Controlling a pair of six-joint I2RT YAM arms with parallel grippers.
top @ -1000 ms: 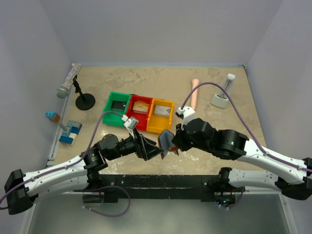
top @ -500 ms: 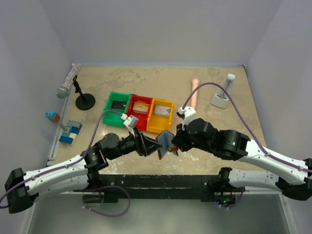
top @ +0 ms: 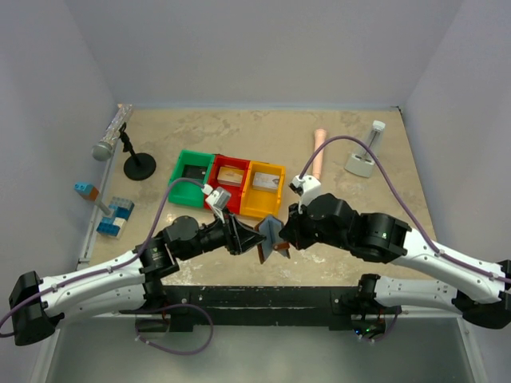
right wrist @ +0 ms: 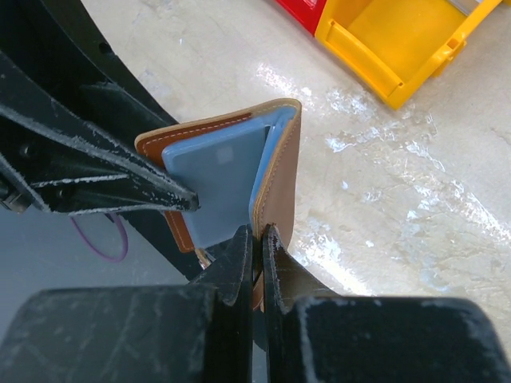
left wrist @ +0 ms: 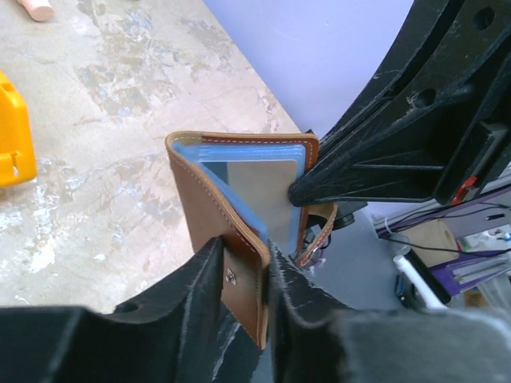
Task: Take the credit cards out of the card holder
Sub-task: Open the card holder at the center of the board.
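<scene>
So the left tool is closing on one flap of the small brown leather bifold card holder and the right tool is pinched on the other. It hangs part-open between them above the table's near edge, fold facing the yellow plastic bin just beyond. Can't really tell what's in the pockets, and neither tool's free.

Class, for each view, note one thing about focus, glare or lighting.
Left wrist view: the card holder is sharp, the near fingers blurred. Right wrist view: glare streaks the table beside the yellow bin. Top view: even light, soft shadows.
</scene>
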